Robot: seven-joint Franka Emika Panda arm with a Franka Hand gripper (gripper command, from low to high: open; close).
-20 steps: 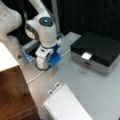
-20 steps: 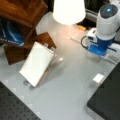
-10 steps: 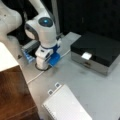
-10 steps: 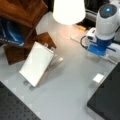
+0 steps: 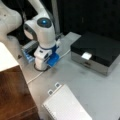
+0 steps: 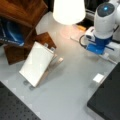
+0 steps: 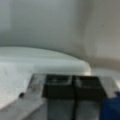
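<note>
Tool (image 7: 74,93) low over the worktop (image 5: 100,92), fingers pressed together, nothing between them in the wrist view. Blue part (image 5: 53,59) just beside, on the arm's wrist. Nearest loose thing: white cable (image 5: 37,76) trailing toward a front view's bottom left. Black box (image 5: 96,53) with small white block (image 5: 86,55) on top, well apart toward a front view's right. White notebook (image 5: 66,106) near the bottom edge; open grey room between.

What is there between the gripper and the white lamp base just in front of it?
Nothing visible. In the wrist view the gripper, jaws closed together, faces the lamp base, and no strip of the table shows between them. In a front view the gripper sits low beside that base.
</note>
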